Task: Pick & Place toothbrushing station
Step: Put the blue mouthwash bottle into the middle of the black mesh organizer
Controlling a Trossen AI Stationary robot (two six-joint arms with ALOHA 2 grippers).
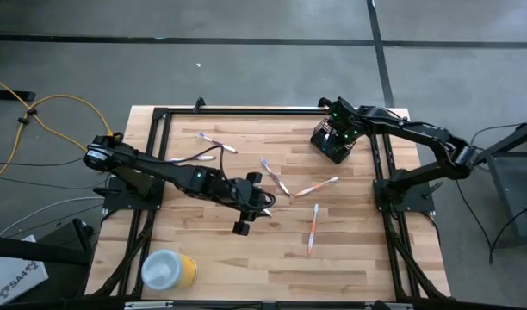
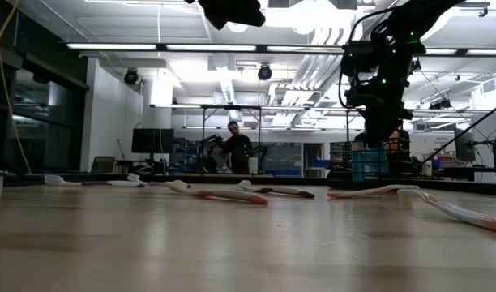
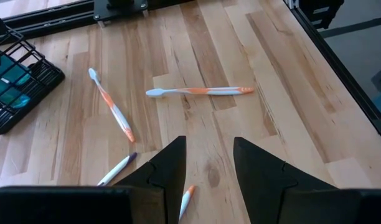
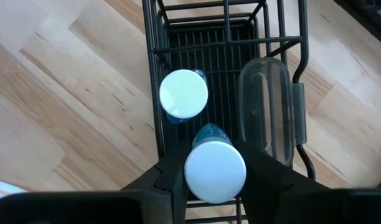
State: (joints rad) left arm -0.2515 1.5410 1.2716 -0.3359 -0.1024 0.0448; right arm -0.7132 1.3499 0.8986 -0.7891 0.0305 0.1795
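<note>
Progress of the toothbrushing station task at this moment. I had the right gripper (image 4: 215,180) directly above the black wire holder (image 1: 333,142) at the table's far right. Its fingers (image 4: 169,180) stood on either side of a blue tube with a white cap (image 4: 215,171), which sat upright inside the holder; whether they pressed on it or had let go I could not tell. A 2nd blue tube (image 4: 184,93) stood just ahead of the gripper in the same compartment, beside a clear plastic case (image 4: 268,106). I judged the 2 tubes placed or nearly so.

The left gripper (image 3: 209,180) hovered over the middle of the table, fingers parted and empty. Ahead of it lay an orange-and-white toothbrush (image 3: 200,91), and another (image 3: 112,107) lay off to one side. A purple-tipped brush (image 3: 119,168) and an orange-tipped one (image 3: 187,198) lay close to its fingers.

In the high view I counted about 5 toothbrushes loose on the boards, including a pale pair (image 1: 213,146) beyond the left arm. None was in the holder, so I judged most of the work still remained.
</note>
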